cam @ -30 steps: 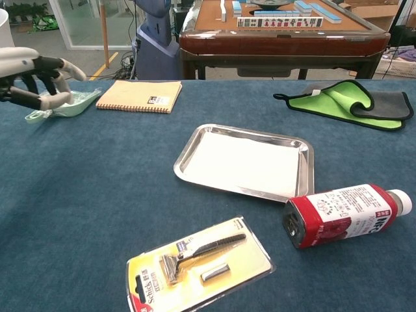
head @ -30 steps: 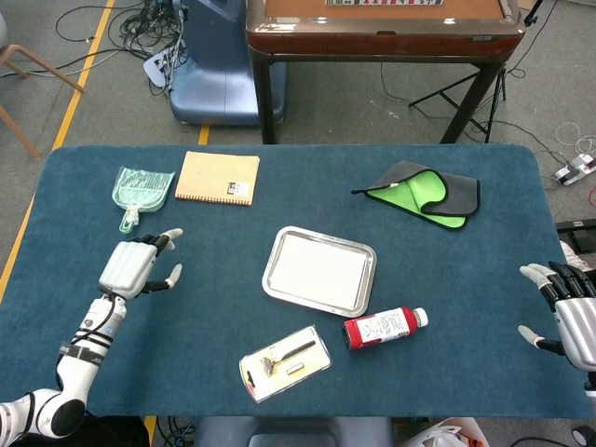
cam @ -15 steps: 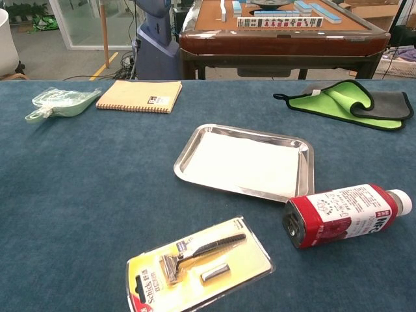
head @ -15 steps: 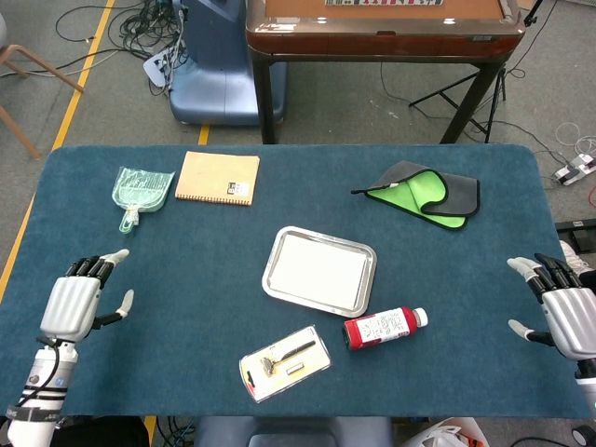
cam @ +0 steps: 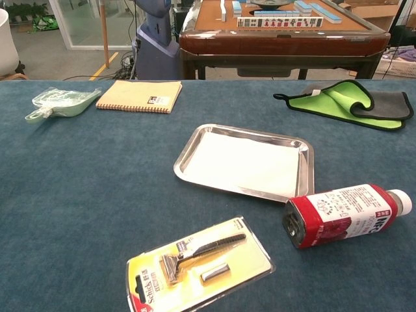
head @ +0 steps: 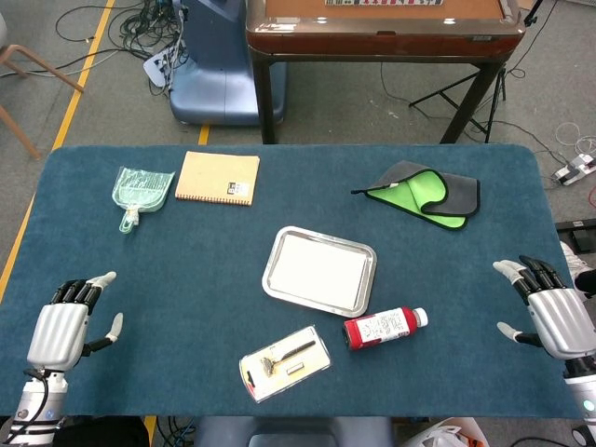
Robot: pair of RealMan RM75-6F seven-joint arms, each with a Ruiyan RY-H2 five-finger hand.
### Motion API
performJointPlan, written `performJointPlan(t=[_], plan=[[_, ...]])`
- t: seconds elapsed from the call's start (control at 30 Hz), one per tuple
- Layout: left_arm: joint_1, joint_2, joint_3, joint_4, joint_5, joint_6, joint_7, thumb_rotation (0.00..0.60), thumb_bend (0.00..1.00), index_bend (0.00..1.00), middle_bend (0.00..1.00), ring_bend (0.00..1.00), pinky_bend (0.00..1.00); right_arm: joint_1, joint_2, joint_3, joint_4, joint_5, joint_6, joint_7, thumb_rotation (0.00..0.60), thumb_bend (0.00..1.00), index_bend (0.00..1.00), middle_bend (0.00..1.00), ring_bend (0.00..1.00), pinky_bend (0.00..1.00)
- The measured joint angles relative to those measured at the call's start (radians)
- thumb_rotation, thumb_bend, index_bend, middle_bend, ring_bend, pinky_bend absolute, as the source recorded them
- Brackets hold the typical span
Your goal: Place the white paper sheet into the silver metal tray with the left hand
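The white paper sheet (head: pixel 318 270) (cam: pixel 246 163) lies flat inside the silver metal tray (head: pixel 276 244) (cam: pixel 186 171) at the middle of the blue table. My left hand (head: pixel 63 319) hovers at the table's front left corner, far from the tray, fingers apart and holding nothing. At the front right edge my right hand (head: pixel 548 310) is likewise empty with fingers spread. Neither hand shows in the chest view.
A red bottle (head: pixel 385 326) (cam: pixel 344 214) lies on its side just right of the tray's front. A packaged razor (head: pixel 284 362) (cam: pixel 200 263) sits near the front edge. A tan notebook (head: pixel 218 177), a green plastic scoop (head: pixel 141 192) and a green-grey cloth (head: pixel 424 193) lie at the back.
My left hand has pulled back from beside the scoop toward the front left corner, leaving the chest view. My right hand has shifted slightly inward. The sheet and tray have not moved.
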Motion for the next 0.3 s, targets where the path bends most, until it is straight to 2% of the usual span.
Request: performJointPlan(t=[0.3], plan=[[0.043,-0.003,-0.013,-0.001,0.036,0.020,0.010,0.348,0.37,0.18,0.24,0.19,0.15,0.000,-0.009,-0.001,0.007,0.000,0.012,0.003,0.600,0.07,0.16,0.19,0.08,0.14]])
